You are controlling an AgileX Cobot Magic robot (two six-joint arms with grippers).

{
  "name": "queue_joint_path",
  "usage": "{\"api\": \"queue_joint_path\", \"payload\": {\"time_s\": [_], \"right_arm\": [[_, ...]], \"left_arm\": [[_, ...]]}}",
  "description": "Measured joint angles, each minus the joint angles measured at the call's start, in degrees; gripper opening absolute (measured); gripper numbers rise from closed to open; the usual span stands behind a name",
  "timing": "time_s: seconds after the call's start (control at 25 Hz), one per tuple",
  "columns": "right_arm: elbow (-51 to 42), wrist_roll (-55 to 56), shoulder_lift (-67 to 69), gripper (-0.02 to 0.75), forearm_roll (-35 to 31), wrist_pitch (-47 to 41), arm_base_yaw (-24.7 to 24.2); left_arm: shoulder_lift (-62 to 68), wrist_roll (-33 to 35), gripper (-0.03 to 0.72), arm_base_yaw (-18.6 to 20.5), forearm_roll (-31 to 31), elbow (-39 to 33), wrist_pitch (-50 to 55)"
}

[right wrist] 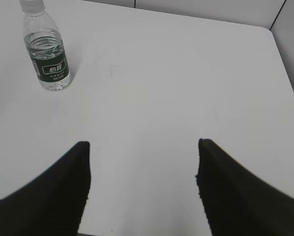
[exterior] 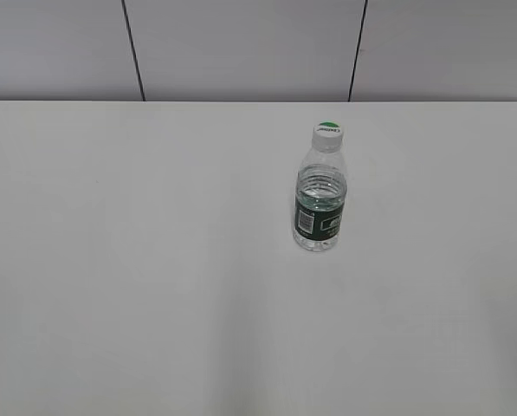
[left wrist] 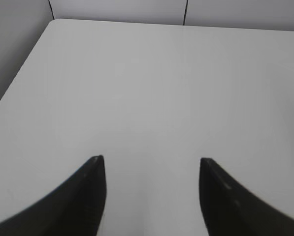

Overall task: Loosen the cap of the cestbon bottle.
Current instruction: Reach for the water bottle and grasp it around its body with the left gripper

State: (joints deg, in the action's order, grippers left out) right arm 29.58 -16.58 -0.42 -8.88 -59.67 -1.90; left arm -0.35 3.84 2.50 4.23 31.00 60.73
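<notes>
The cestbon bottle (exterior: 319, 204) stands upright on the white table, right of centre in the exterior view. It is clear and ribbed, with a dark green label band. Its white cap (exterior: 327, 133) with a green patch sits on the neck. In the right wrist view the bottle (right wrist: 47, 54) stands at the far upper left, and its cap (right wrist: 32, 5) is cut off by the frame edge. My right gripper (right wrist: 143, 143) is open and empty, well short of the bottle. My left gripper (left wrist: 150, 159) is open and empty over bare table. Neither arm shows in the exterior view.
The white table (exterior: 154, 260) ends at a grey panelled wall (exterior: 241, 48) behind. The left wrist view shows the table's far left corner (left wrist: 55, 22). The right wrist view shows its right edge (right wrist: 284, 64).
</notes>
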Motion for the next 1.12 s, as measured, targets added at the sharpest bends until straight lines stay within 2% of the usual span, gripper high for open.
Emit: {"api": "queue_joint_path", "payload": {"time_s": [0.36,0.8,0.92,1.12], "right_arm": [[0.0,0.0,0.0,0.516,0.0,0.0,0.0],[0.0,0.0,0.0,0.516,0.0,0.0,0.0],[0.0,0.0,0.0,0.516,0.0,0.0,0.0],[0.0,0.0,0.0,0.516,0.0,0.0,0.0]], "left_arm": [[0.0,0.0,0.453,0.0,-0.1,0.0,0.0],[0.0,0.0,0.385,0.0,-0.1,0.0,-0.1],[0.1,0.0,0.405,0.0,0.0,0.7,-1.3],[5.3,0.0,0.496,0.0,2.0,3.1,-5.3]]}}
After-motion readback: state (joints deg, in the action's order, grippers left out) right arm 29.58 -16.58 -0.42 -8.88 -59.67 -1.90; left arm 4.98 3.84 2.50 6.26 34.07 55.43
